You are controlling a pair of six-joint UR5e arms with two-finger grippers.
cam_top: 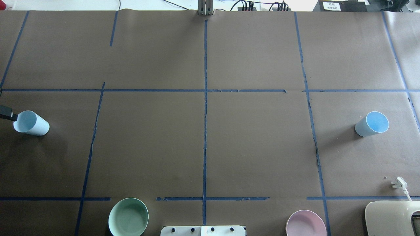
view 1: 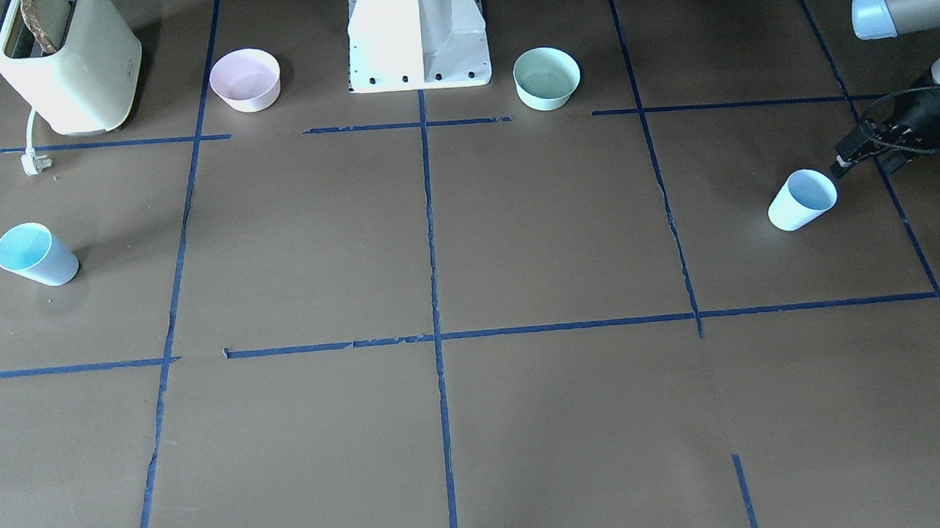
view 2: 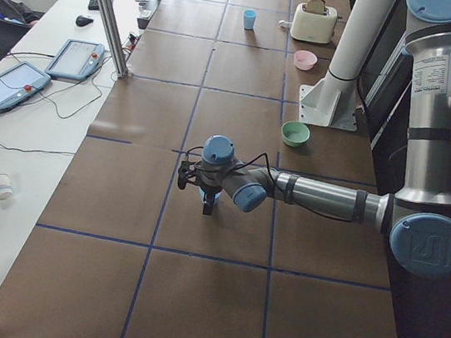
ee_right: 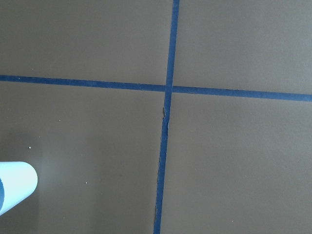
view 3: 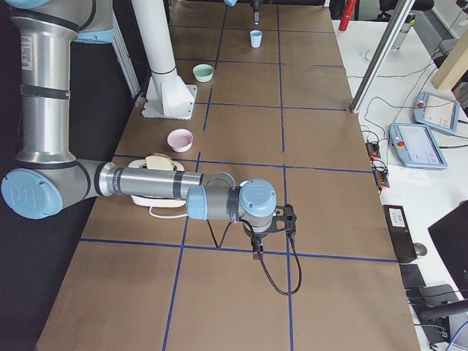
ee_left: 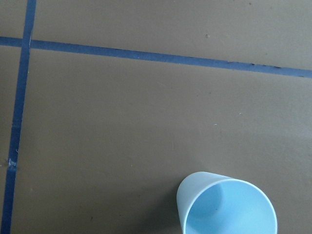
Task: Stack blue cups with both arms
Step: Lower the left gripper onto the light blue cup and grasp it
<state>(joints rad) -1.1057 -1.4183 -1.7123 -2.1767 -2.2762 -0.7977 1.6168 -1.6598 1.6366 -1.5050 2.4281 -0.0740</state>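
Two pale blue cups stand upright, far apart. One cup [view 1: 802, 199] is on my left side; it also shows in the overhead view [cam_top: 31, 123] and low in the left wrist view [ee_left: 226, 207]. My left gripper [view 1: 844, 162] sits just beside its rim, at the overhead view's left edge [cam_top: 7, 114]; it is open. The other cup [view 1: 35, 254] stands on my right side [cam_top: 372, 124] and peeks into the right wrist view [ee_right: 14, 187]. My right gripper [view 3: 256, 248] shows only in the exterior right view, pointing down; its state is unclear.
A mint-green bowl [cam_top: 128, 217] and a pink bowl [cam_top: 305, 224] flank the white pedestal [view 1: 418, 33]. A cream toaster [view 1: 69, 64] with its loose plug [cam_top: 398, 183] stands at my near right. Blue tape lines cross the brown table [cam_top: 203, 131].
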